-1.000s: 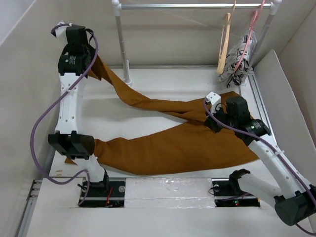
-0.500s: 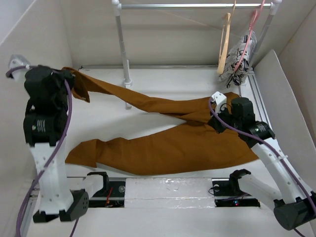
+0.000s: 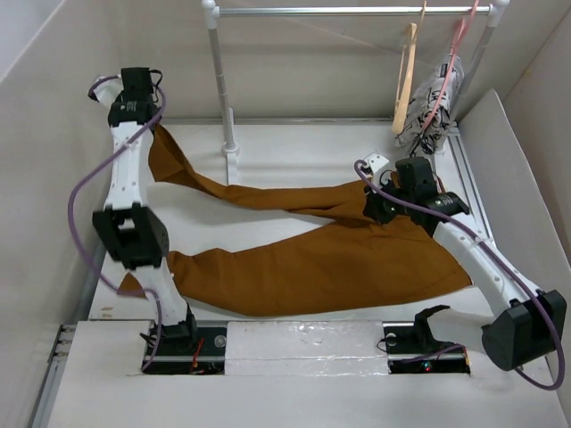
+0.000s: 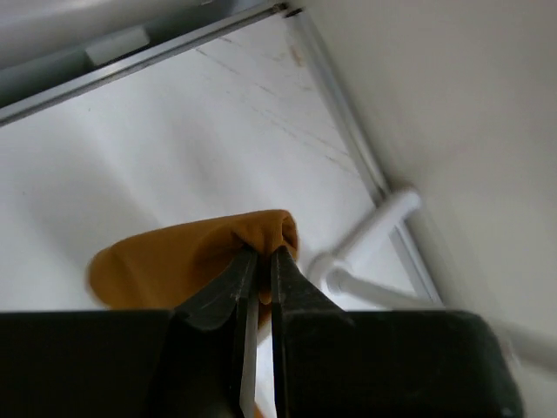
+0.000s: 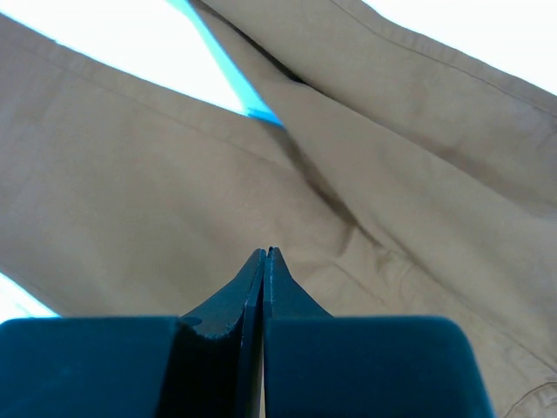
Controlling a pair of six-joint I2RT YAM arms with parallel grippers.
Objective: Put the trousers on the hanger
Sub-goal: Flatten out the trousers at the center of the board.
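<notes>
The rust-brown trousers [image 3: 321, 263] lie spread across the table, legs pointing left. My left gripper [image 3: 149, 125] is at the far left, shut on the end of the far leg and holding it lifted. In the left wrist view the fabric [image 4: 174, 257] is pinched between the jaws of my left gripper [image 4: 261, 252]. My right gripper [image 3: 375, 209] is shut, its tips held above the crotch area. The right wrist view shows my right gripper [image 5: 265, 252] with no cloth between its jaws, over the fabric [image 5: 130, 174]. The tan wooden hanger [image 3: 407, 76] hangs on the rail at the far right.
A white rack stands at the back: a pole [image 3: 221, 80] with its foot beside the far leg, and a rail [image 3: 348, 11]. A pink hanger with patterned cloth [image 3: 439, 98] hangs next to the wooden one. Walls close in on the left and right.
My left arm swung out to the left and up, then back in and lower down, carrying the leg end with it. My right gripper shifted slightly left and farther back over the crotch.
</notes>
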